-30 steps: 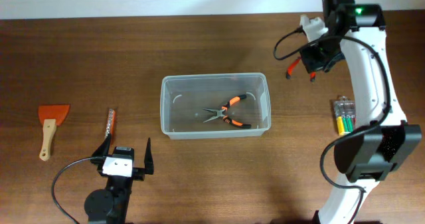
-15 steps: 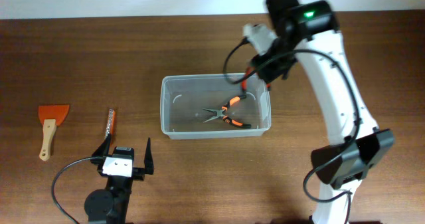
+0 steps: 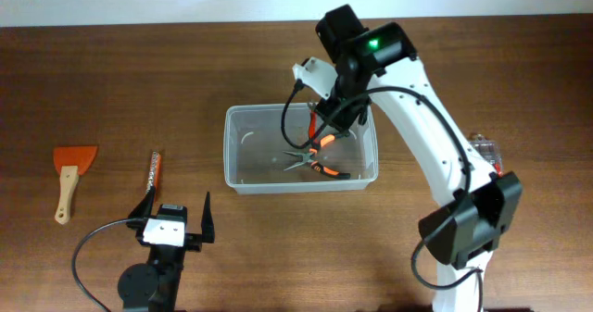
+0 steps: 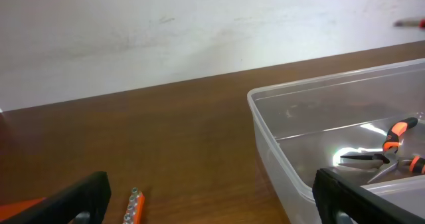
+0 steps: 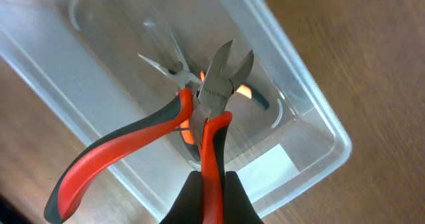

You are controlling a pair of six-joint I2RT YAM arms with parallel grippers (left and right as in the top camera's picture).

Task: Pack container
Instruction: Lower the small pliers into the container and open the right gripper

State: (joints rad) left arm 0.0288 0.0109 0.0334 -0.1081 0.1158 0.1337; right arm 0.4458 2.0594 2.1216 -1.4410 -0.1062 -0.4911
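While the right gripper (image 5: pixel 211 187) is clamped shut on one red handle of the side cutters (image 5: pixel 214 91), it holds them over the container (image 3: pixel 246 164), which sits at the middle of the bench (image 3: pixel 111 81) with its long sides parallel to the far edge. The cutters' other handle splays free to one side, and their short jaws, slightly parted, point over the tub's interior; whether they touch the plastic I cannot tell. On the container's floor lies a pair of needle-nose pliers (image 3: pixel 315 160) with orange-and-black handles. Close to the near edge, left of the container, the left gripper (image 3: pixel 174 210) stands spread wide and holds nothing. Just beyond it lies a narrow orange-and-grey tool (image 3: pixel 155 171), and an orange-bladed scraper (image 3: pixel 69 168) with a wooden handle lies towards the left edge.
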